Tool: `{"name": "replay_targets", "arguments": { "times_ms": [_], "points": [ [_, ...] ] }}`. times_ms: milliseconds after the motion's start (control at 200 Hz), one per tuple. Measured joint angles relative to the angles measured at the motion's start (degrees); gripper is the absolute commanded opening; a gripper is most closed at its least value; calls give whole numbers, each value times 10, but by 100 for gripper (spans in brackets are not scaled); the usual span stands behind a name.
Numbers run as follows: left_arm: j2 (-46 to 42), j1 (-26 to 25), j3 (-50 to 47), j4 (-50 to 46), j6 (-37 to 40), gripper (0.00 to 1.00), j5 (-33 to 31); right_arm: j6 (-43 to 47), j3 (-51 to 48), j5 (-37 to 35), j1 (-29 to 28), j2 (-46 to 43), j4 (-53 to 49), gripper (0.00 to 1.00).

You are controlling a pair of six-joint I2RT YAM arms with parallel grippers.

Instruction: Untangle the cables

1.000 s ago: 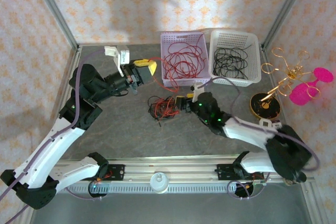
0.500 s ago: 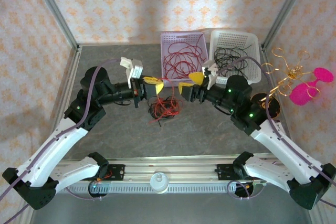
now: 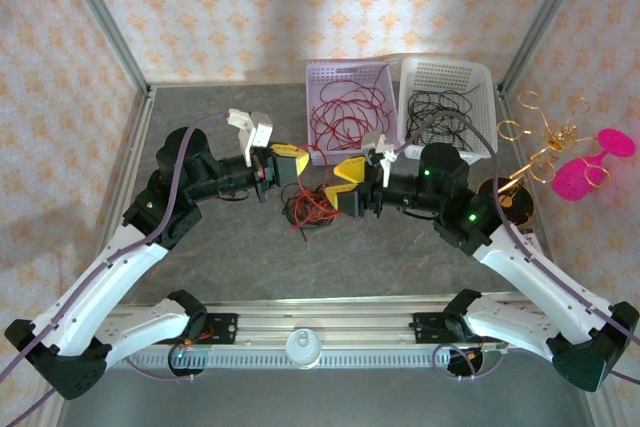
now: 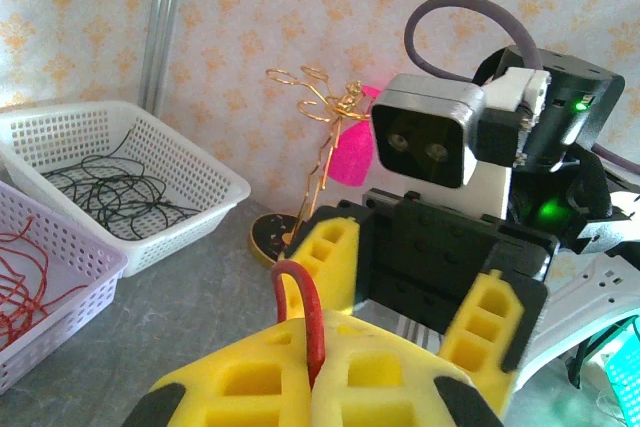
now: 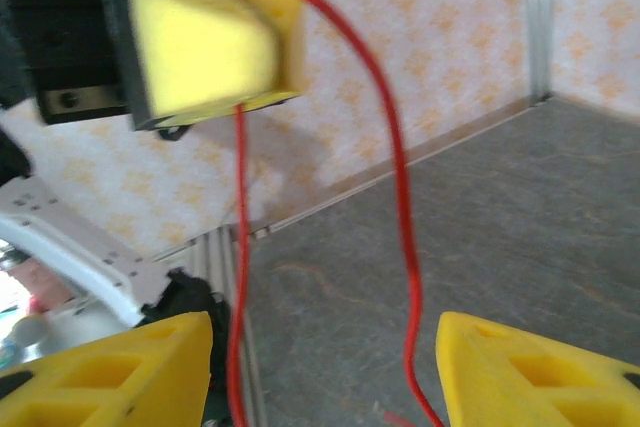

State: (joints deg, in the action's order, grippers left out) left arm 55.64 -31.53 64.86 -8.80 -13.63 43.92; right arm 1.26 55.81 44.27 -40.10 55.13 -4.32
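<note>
The cables (image 3: pixel 310 205) lie as a small red and black tangle on the grey table. My left gripper (image 3: pixel 290 161) hangs just above and left of it, shut on a red cable loop (image 4: pixel 300 292) that sticks up between its yellow fingers (image 4: pixel 250 382). Two red strands (image 5: pixel 400 197) drop from that grip toward the table. My right gripper (image 3: pixel 350 185) faces the left one from the right, open. Both strands hang in the gap between its fingers (image 5: pixel 530 367), touching neither. In the right wrist view, my right gripper (image 5: pixel 325 372) looks up at the left gripper (image 5: pixel 210 37).
A purple basket (image 3: pixel 347 66) with red cables and a white basket (image 3: pixel 447 61) with black cables stand at the back. A gold wire stand (image 3: pixel 545 147) with pink discs is at the right. Metal frame posts and patterned walls enclose the table.
My left gripper came down a little with the red cable, keeping it above the tangle. My right arm rose from the table beside the tangle and turned its open gripper toward the left one.
</note>
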Motion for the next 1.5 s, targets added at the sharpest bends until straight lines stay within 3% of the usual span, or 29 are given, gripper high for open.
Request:
{"name": "replay_targets", "arguments": {
  "times_ms": [135, 315, 485, 666, 921, 1221, 1306, 1366, 1501],
  "points": [
    [0, 0, 0, 0, -3, 0, 2, -3, 0, -83, 0, 9, 15, 56],
    [0, 0, -1, 0, -9, 0, 2, -13, 0, -94, -24, 64, 66, 53],
    [0, 0, -1, 0, -15, 0, 2, -26, -12, -106, -35, 89, 100, 30],
    [0, 0, -1, -8, -14, 0, 1, -5, -14, -216, -36, 92, 122, 9],
    [2, 0, -25, -54, 1, 0, -26, 96, 15, -386, -42, 117, 120, 7],
    [9, 0, -46, -64, 17, 0, -66, 204, 69, -456, -48, 146, 108, 7],
    [10, 0, -54, -61, 19, 40, -72, 226, 88, -472, -49, 165, 98, 5],
    [9, 0, -66, -62, 20, 57, -75, 239, 112, -494, -42, 179, 89, 3],
    [9, 0, -103, -55, 15, 65, -87, 253, 177, -516, -22, 206, 85, 0]
  ]
}}
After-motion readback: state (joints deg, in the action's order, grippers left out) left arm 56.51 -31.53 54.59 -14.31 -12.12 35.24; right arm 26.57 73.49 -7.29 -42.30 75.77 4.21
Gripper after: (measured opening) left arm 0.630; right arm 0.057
